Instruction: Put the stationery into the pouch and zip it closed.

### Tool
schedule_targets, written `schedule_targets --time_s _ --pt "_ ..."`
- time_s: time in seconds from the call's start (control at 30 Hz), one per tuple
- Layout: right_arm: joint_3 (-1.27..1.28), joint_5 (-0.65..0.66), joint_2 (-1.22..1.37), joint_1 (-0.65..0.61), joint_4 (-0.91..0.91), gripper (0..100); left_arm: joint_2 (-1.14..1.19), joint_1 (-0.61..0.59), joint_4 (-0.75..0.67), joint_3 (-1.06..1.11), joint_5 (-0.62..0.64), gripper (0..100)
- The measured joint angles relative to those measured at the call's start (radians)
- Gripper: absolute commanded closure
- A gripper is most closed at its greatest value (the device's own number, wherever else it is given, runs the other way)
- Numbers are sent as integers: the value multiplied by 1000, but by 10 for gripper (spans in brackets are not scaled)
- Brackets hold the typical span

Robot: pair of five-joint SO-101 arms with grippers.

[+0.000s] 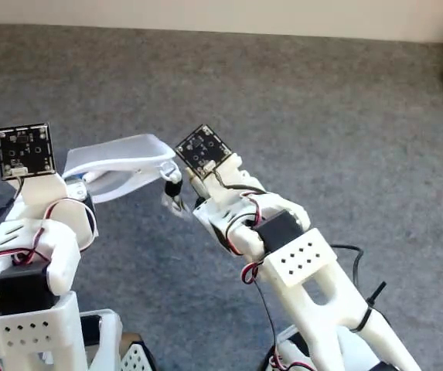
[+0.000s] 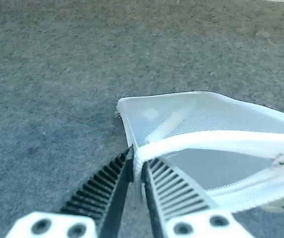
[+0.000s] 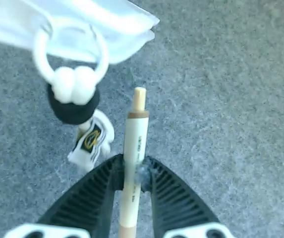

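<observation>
My right gripper (image 3: 131, 174) pinched on a slim cream plastic pen (image 3: 135, 131), my left gripper (image 2: 138, 167) clamped on the rim of a white mesh fabric pouch (image 2: 201, 116), pen tip outside the pouch, near its ring pull (image 3: 67, 84).

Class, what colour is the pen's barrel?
The pen is off-white, tan-tipped; best in the right wrist view.

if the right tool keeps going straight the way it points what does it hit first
Probably the grey carpet, led by the cream pen clamped in the right tool. Depth is unclear; it should pass beneath the white translucent zip pouch.
</observation>
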Motion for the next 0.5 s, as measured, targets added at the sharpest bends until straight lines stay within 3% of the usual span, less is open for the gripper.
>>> schedule_targets --time_s 0.33,0.5 --pt "74 0 -183 0 0 995 0 0 12 0 0 992" --pt "175 0 -318 -11 -83 995 0 0 12 0 0 992"
